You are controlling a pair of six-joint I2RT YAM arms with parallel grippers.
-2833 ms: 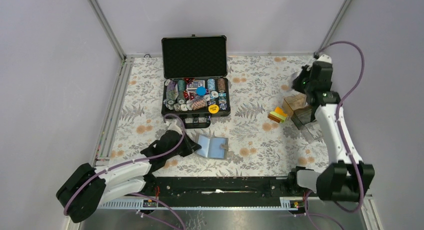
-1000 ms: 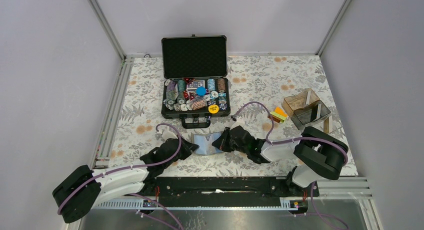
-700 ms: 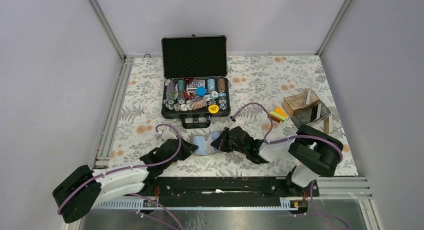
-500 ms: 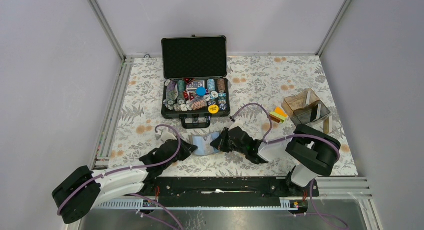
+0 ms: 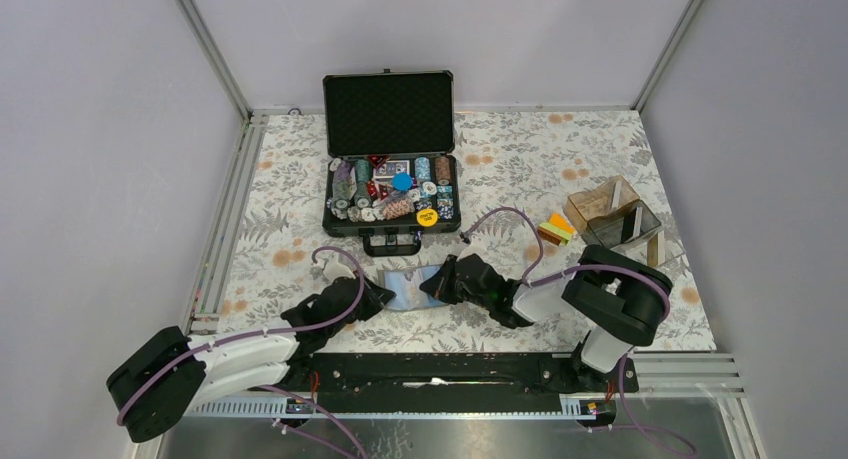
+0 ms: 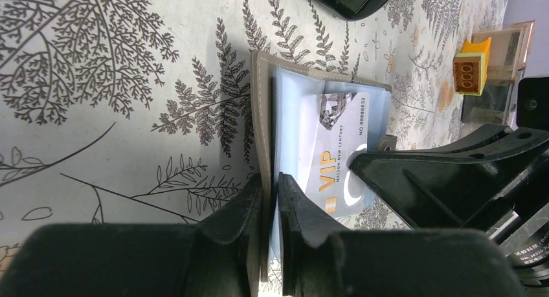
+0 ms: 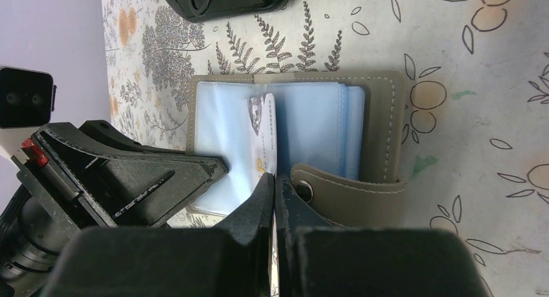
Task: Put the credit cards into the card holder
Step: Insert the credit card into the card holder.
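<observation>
Card holder (image 5: 405,287) lies open near the near edge of the table (image 5: 520,149), between both grippers; left gripper (image 6: 270,180) straddles its grey cover edge with a slim gap — gripping or not, I cannot tell; right gripper (image 7: 274,179) is pressed together at the blue inner leaves, beside a white VIP card (image 7: 264,132); a small coloured block sits toward the right edge — just beside a clear box (image 5: 610,214).

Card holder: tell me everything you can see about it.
The card holder is a grey-beige, leather-like bifold with stitched edges, a snap tab and pale blue plastic sleeves; one holds a silver VIP card. It sits open on the floral table, in front of the chip case. The left end effector pinches its cover edge; the right end effector, shut, nips an inner sleeve beside the tab.
</observation>
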